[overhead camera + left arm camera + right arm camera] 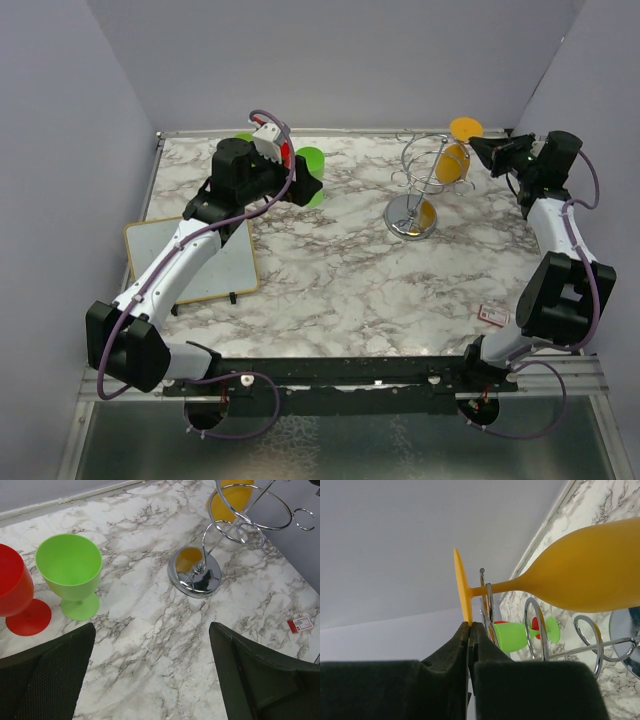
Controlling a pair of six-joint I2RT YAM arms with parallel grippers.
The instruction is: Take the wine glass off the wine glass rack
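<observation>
An orange wine glass (453,162) (585,575) hangs bowl-down and tilted from the curled arms of the silver wine glass rack (410,218) (195,572) (536,630) at the back right of the marble table. Its round foot sits above the wire arms. My right gripper (482,148) (471,625) is shut on the rim of that foot, its fingertips pinching the thin disc. My left gripper (305,185) (152,630) hovers wide open over bare marble on the left, with nothing between its fingers. The orange bowl (230,500) shows at the top of the left wrist view.
A green glass (70,570) (512,635) and a red glass (15,597) stand upright at the back left by the left gripper. A white board (190,260) lies at the left edge. A small red card (493,315) (300,625) lies near the front right. Walls enclose three sides.
</observation>
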